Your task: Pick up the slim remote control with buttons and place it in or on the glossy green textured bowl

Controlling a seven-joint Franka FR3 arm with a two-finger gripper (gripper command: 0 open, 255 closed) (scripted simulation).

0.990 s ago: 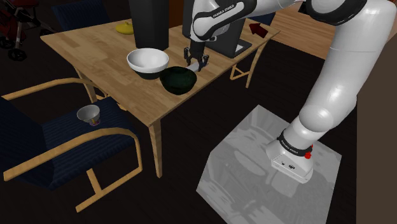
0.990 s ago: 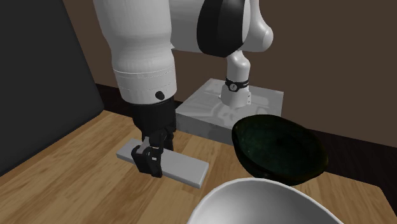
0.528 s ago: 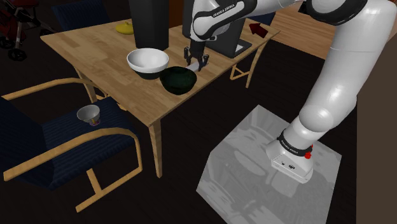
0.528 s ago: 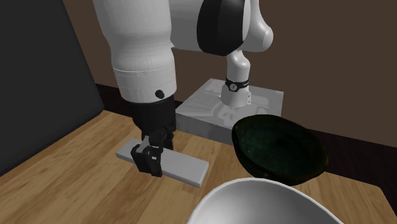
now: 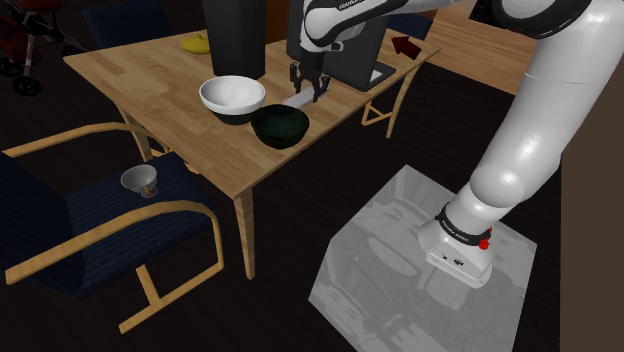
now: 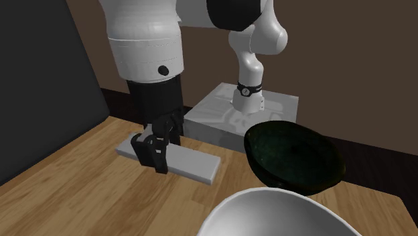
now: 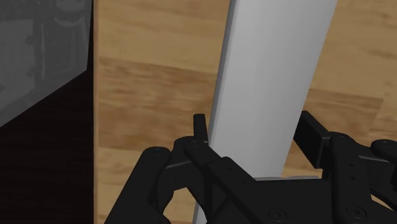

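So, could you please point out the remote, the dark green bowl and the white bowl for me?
remote (image 6: 195, 163): second exterior view, its flat top near the free end.
dark green bowl (image 6: 295, 155): second exterior view, its bare inner wall.
white bowl (image 5: 232, 94): shoulder view, its bare inside.

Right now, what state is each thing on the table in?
remote: clasped by the gripper, apparently just off the table.
gripper: shut on the remote.
dark green bowl: upright, empty.
white bowl: upright, empty.
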